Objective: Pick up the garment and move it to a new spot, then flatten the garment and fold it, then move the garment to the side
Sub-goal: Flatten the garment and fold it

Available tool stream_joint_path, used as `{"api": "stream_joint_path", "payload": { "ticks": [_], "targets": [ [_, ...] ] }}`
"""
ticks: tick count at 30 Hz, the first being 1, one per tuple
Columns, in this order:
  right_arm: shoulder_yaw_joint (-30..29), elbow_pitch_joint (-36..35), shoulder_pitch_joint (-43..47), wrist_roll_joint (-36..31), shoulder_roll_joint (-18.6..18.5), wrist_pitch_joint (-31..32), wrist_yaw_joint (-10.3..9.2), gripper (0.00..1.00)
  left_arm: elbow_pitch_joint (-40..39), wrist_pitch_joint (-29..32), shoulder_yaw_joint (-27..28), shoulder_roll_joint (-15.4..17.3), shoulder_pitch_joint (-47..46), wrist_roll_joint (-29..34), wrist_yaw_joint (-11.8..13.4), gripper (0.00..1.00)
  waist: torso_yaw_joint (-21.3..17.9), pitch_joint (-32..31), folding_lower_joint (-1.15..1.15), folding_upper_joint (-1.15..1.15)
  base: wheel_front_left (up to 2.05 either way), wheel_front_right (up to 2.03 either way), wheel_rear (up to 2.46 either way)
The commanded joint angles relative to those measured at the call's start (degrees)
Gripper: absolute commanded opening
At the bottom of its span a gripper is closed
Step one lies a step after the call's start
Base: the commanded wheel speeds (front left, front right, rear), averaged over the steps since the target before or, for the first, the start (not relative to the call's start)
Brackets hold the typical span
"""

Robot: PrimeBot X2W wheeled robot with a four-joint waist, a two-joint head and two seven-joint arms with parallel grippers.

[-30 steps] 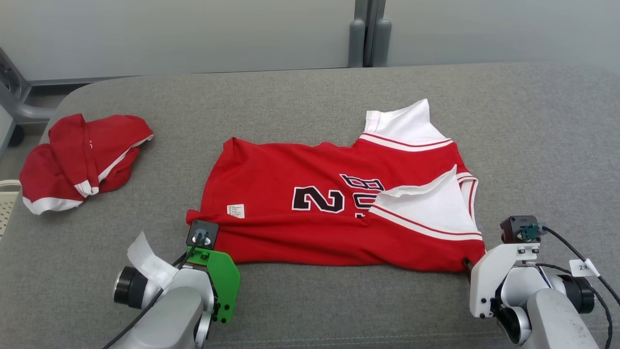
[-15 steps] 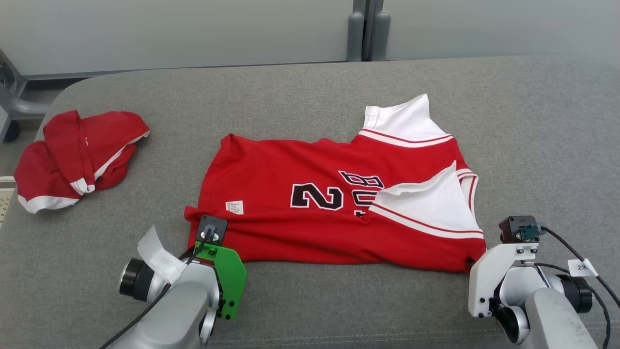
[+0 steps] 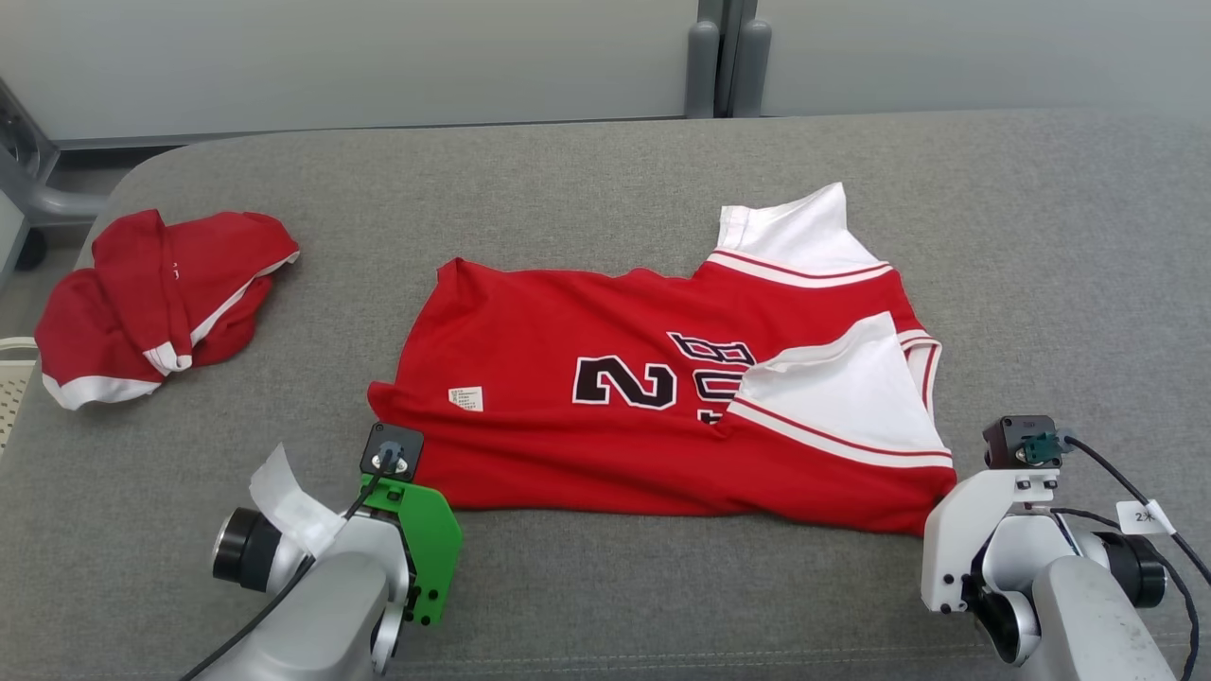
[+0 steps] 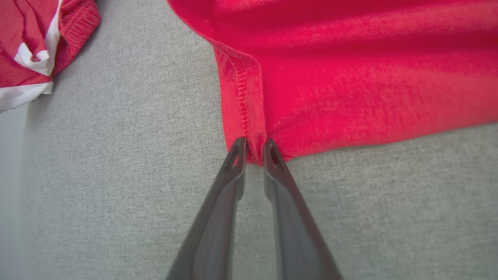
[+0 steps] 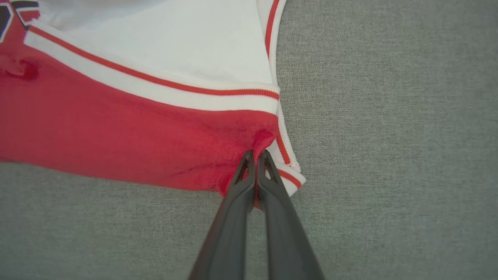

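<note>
The garment (image 3: 662, 397) is a red short-sleeved jersey with white sleeves and trim and black lettering, spread sideways on the grey cushion (image 3: 605, 180). My left gripper (image 4: 255, 147) pinches the jersey's near left hem corner (image 4: 249, 116), with red cloth bunched between the fingertips. My right gripper (image 5: 256, 155) is shut on the near right corner (image 5: 264, 138), beside the white-trimmed armhole. In the head view both wrists sit at the garment's near edge, the left (image 3: 393, 452) and the right (image 3: 946, 511), and their fingers are hidden under the mounts.
A second red and white garment (image 3: 156, 303) lies crumpled at the far left of the cushion, also seen in the left wrist view (image 4: 39, 42). A pale wall (image 3: 378, 57) and a grey post (image 3: 724, 66) stand behind the cushion.
Both grippers have closed on the jersey's near corners; they stood open a second ago. The head camera shifted slightly.
</note>
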Motion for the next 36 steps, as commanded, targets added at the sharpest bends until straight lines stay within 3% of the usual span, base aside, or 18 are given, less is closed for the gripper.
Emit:
{"api": "stream_joint_path", "payload": {
  "ticks": [1,8,9,16,25,30,36],
  "targets": [
    [-0.3,0.2,-0.4,-0.3,-0.2,0.0,0.00,0.00,0.3,-0.4,0.0,0.5,-0.6,-0.3,-0.1,0.19,0.1,-0.1,0.00,0.00,0.00,0.00,0.00],
    [-0.8,0.0,-0.4,-0.6,-0.2,-0.1,-0.01,0.00,0.6,-1.4,0.0,2.1,-0.4,-0.7,-1.3,0.06,0.2,-0.4,0.00,0.00,0.00,0.00,0.00],
    [-1.0,0.0,-0.3,-0.7,-0.2,-0.2,0.00,0.00,0.5,-1.4,0.0,2.3,-0.4,-0.8,-1.6,0.00,0.2,-0.5,0.00,0.00,0.00,0.00,0.00],
    [-2.2,-1.0,0.3,-0.7,-0.2,-0.7,-0.01,0.00,-1.5,-3.3,0.2,3.9,1.7,-2.1,-5.5,0.00,0.1,-1.3,0.00,0.00,0.00,0.00,0.00],
    [-3.0,-4.2,2.6,1.2,-0.2,0.8,-0.01,0.00,-5.3,-4.7,0.8,7.1,4.9,-4.2,-8.1,0.00,0.2,-3.0,0.00,0.00,0.00,0.00,0.00],
    [-3.3,-10.8,6.3,2.3,-0.2,4.2,-0.01,0.00,-10.0,-2.5,0.9,10.4,9.1,-6.8,-11.0,0.00,0.0,-4.3,0.00,0.00,0.00,0.00,0.00],
    [-4.0,-17.8,10.2,3.4,-0.3,8.8,-0.03,0.00,-16.5,0.4,2.5,14.4,13.5,-10.0,-10.2,0.00,-0.2,-5.1,0.00,0.00,0.00,0.00,0.00]
  ]
}}
